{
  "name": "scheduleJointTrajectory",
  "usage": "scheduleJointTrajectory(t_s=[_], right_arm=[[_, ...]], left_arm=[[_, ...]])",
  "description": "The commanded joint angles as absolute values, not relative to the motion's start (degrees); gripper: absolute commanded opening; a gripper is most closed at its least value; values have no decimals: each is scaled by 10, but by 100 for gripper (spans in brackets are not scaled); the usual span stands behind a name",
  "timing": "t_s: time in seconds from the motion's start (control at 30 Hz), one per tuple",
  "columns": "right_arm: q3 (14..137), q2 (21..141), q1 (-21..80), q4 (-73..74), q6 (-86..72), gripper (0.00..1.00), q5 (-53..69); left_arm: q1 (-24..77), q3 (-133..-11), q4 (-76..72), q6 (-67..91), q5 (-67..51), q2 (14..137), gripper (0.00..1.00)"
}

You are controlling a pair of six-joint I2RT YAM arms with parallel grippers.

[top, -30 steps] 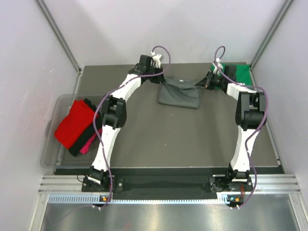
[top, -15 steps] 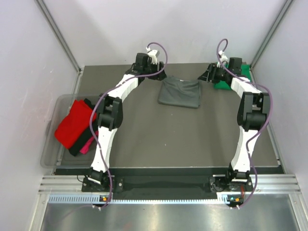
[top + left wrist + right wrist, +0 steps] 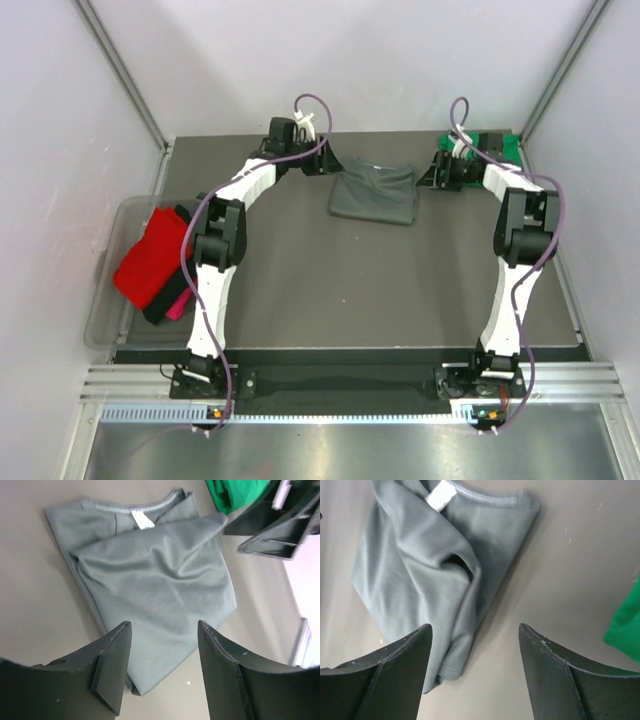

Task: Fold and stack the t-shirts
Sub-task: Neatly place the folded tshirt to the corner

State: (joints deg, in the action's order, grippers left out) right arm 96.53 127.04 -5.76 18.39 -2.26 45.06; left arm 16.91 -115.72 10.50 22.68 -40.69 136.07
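My left gripper (image 3: 162, 626) stands wide and empty above the grey shirt (image 3: 155, 575). My right gripper (image 3: 475, 628) is wider still, holding nothing, over that shirt's edge. The shirt lies folded at upper centre of the top view, and the green shirt (image 3: 500, 147) is in the upper right corner. A second ago both jaws pinched the grey shirt; they have since let go and drawn apart.

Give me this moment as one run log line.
dark grey t-shirt: folded, lying on table | left gripper: open, empty | right gripper: open, empty | green t-shirt: far right corner
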Motion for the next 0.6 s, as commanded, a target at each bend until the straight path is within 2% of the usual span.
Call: scheduleJointTrajectory(t_s=[0.0, 0.57], right_arm=[[998, 1308, -55, 205, -8, 70, 493], [1019, 1386, -13, 213, -90, 73, 554]], left_arm=[[167, -1142, 54, 271, -458, 1371, 59], [164, -1145, 38, 308, -461, 1423, 58]])
